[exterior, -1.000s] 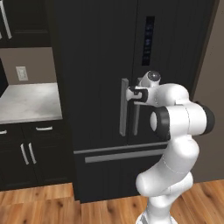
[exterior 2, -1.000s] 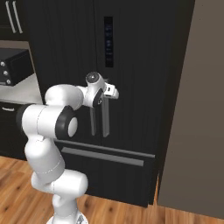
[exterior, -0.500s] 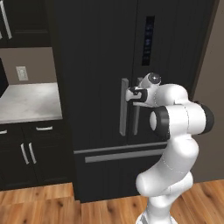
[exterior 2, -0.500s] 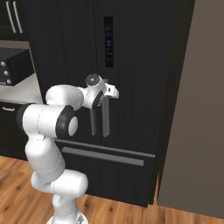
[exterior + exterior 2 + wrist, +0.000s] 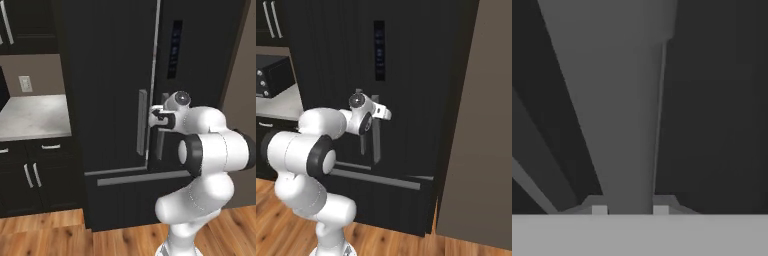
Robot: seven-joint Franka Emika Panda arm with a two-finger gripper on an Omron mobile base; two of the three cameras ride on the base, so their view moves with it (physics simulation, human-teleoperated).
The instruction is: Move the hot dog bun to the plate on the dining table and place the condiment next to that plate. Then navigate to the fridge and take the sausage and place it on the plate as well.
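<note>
Hand view, close up: a grey handle (image 5: 629, 115) runs up from between the two finger tips (image 5: 599, 210), which press on it from either side, so the gripper (image 5: 630, 210) is clamped narrow on that handle. Behind it lies the dark face of the fridge (image 5: 717, 110).

Left base view shows the fridge (image 5: 107, 75) tall and black, its right door slightly open, with two slim grey vertical handles side by side near the middle seam. The gripper (image 5: 155, 119) reaches from the right and meets the right handle (image 5: 161, 131) about a third of the way down it; the left handle (image 5: 142, 128) stands just beside, untouched. A dark display panel (image 5: 173, 49) sits high on the right door, and a long horizontal drawer handle (image 5: 142, 177) crosses below the doors. To the left of the fridge, a pale marble counter (image 5: 30, 116) tops black cabinets (image 5: 30, 175), with a wall outlet (image 5: 23, 83) above it. A wooden floor (image 5: 45, 232) lies in front.

Right base view gives the same hold from the other side: the gripper (image 5: 372, 125) at the right handle (image 5: 376, 135), the white arm (image 5: 321, 130) bent low at the left. A dark appliance (image 5: 271, 75) rests on the counter at the far left, and a brown wall panel (image 5: 481, 125) stands right of the fridge.
</note>
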